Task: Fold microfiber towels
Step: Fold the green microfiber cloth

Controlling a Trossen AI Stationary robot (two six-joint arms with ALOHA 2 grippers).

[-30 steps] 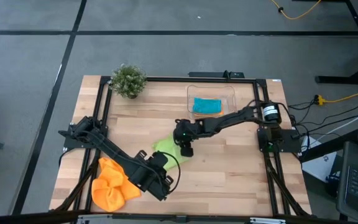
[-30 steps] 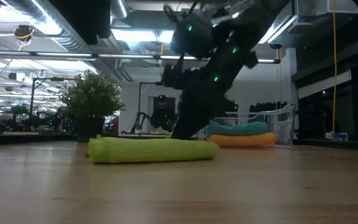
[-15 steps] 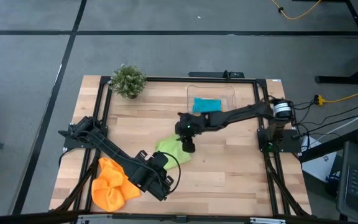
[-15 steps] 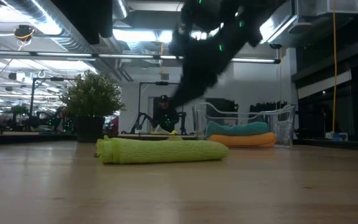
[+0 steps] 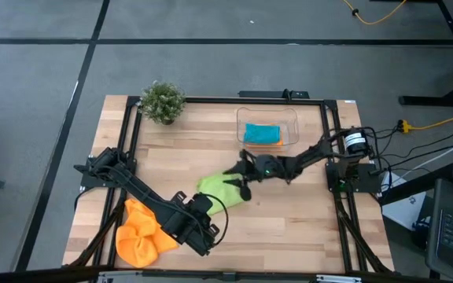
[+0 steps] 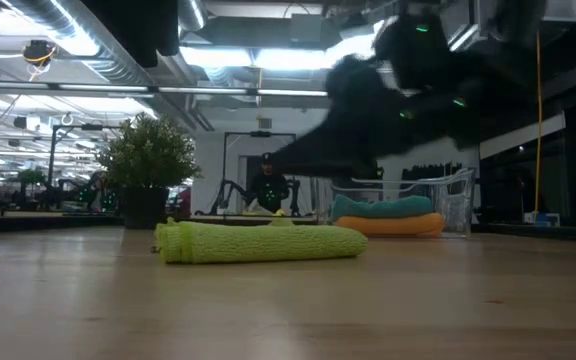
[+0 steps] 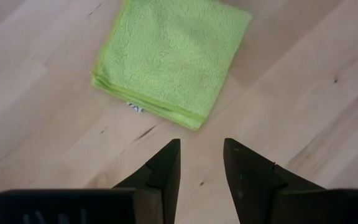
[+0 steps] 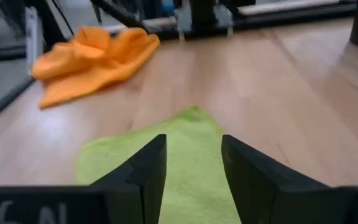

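Both jaws part-open, empty; right jaws above lime green towel (image 5: 219,187).

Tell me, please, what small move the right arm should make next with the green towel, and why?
Probably lower the right gripper back onto the green towel and grasp it for the clear tub. The towel lies folded on the table, the gripper hovers above its edge with jaws apart and empty, and the tub holds a folded teal towel on an orange one. The left gripper waits nearby.

potted plant (image 5: 163,101), clear tub (image 5: 289,119), wooden table (image 5: 289,220)
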